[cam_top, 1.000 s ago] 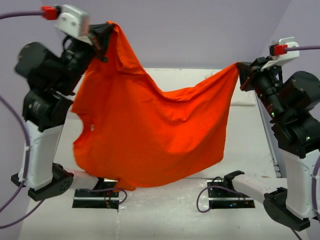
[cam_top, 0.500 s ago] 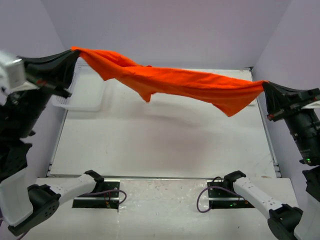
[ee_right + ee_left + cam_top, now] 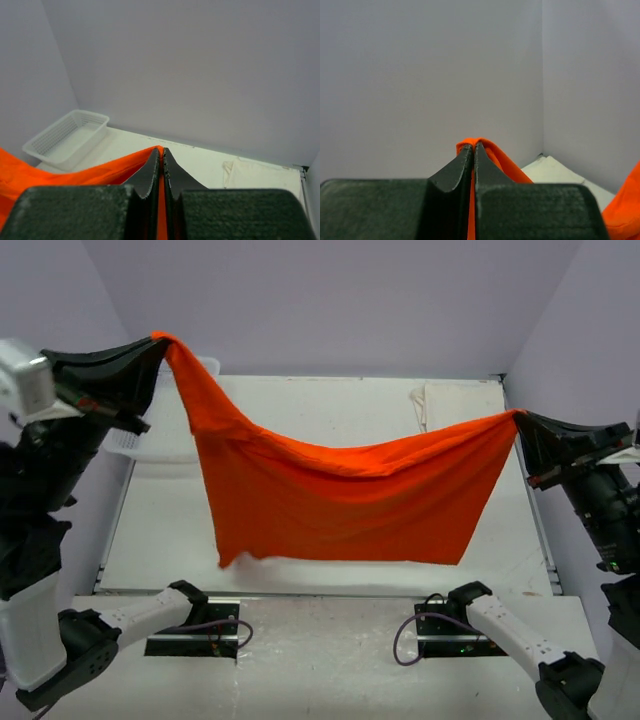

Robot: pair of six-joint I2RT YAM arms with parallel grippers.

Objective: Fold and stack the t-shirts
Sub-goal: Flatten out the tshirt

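Orange-red t-shirt (image 3: 340,505) is gripped by the closed left claw (image 3: 160,341) and closed right claw (image 3: 519,419) — stretched flat before, now hung sagging above the worktop (image 3: 320,405).

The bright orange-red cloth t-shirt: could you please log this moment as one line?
bright orange-red cloth t-shirt: hanging between hands | left hand: shut on edge | right hand: shut on edge

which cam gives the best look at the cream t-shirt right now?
Right wrist: the cream t-shirt lies in open view, nearly whole. Top external shows only its far part, because the hanging orange t-shirt covers the rest. Left wrist shows only a pale patch, too unclear to call.
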